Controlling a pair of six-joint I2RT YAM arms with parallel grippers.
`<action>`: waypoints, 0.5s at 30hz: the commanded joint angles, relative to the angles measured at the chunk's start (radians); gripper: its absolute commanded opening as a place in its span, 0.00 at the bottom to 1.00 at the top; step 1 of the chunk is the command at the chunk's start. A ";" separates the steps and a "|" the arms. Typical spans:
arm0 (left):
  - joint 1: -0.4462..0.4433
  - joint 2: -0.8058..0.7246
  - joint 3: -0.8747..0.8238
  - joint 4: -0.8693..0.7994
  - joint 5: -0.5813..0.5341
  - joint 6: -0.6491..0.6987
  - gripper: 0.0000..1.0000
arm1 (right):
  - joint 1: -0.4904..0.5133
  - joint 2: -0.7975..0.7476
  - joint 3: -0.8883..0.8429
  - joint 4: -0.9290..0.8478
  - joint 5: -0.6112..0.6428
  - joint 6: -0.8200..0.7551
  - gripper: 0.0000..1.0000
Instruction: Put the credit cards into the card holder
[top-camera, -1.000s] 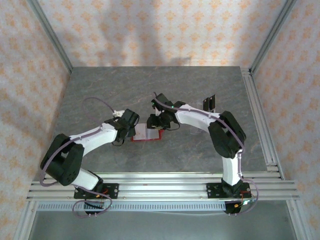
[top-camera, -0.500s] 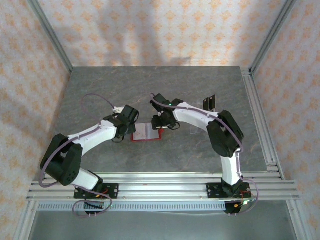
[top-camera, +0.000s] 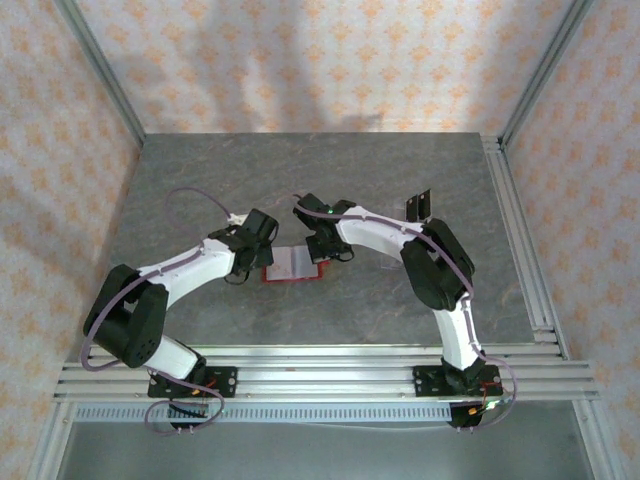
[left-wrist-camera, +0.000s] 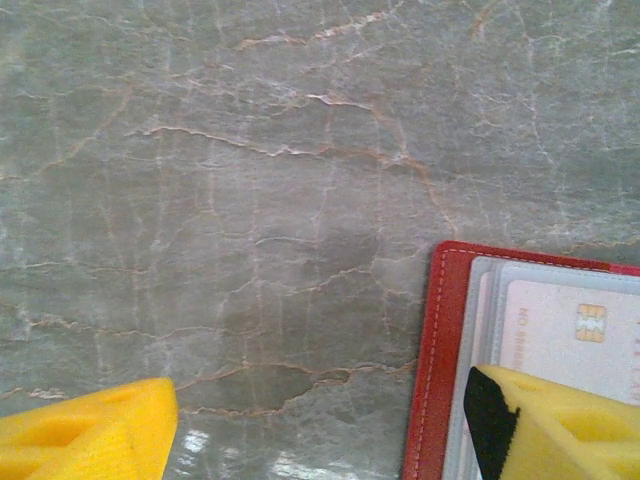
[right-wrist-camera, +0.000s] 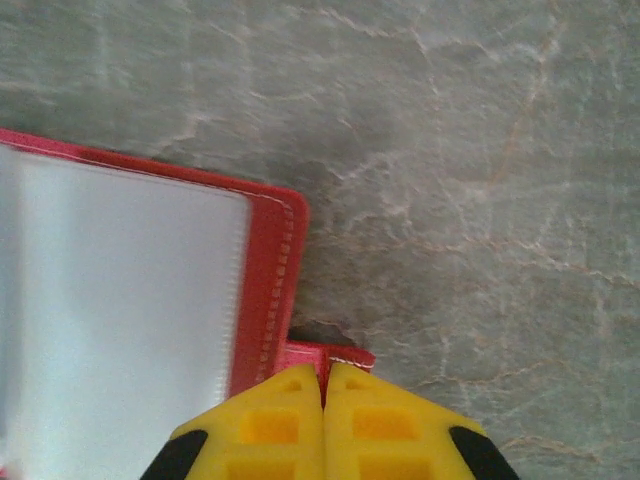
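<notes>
The card holder (top-camera: 292, 265) lies open on the table, a red wallet with clear pockets. In the right wrist view my right gripper (right-wrist-camera: 323, 385) is shut on the little red snap tab (right-wrist-camera: 345, 354) at the card holder's (right-wrist-camera: 268, 270) edge. My left gripper (left-wrist-camera: 320, 425) is open at the other side. One of its yellow fingers (left-wrist-camera: 560, 425) is over the card holder's red border (left-wrist-camera: 435, 370), the other over bare table. A pale card with a gold chip (left-wrist-camera: 560, 330) sits in a pocket. A dark credit card (top-camera: 418, 205) lies at the back right.
The grey marble table (top-camera: 200, 190) is bare at the left and back. An aluminium rail (top-camera: 520, 230) runs along its right edge, and patterned walls enclose it.
My right arm has swung a little to the left, its gripper staying at the card holder's right edge. My left gripper has edged slightly towards the back.
</notes>
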 joint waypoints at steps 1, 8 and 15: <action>0.017 0.009 0.024 0.075 0.092 0.044 0.79 | -0.027 -0.040 -0.065 0.035 -0.043 0.026 0.00; 0.049 0.022 -0.028 0.232 0.277 0.086 0.82 | -0.058 -0.060 -0.166 0.143 -0.129 0.065 0.00; 0.061 0.045 -0.079 0.343 0.344 0.069 0.82 | -0.064 -0.066 -0.183 0.165 -0.151 0.070 0.00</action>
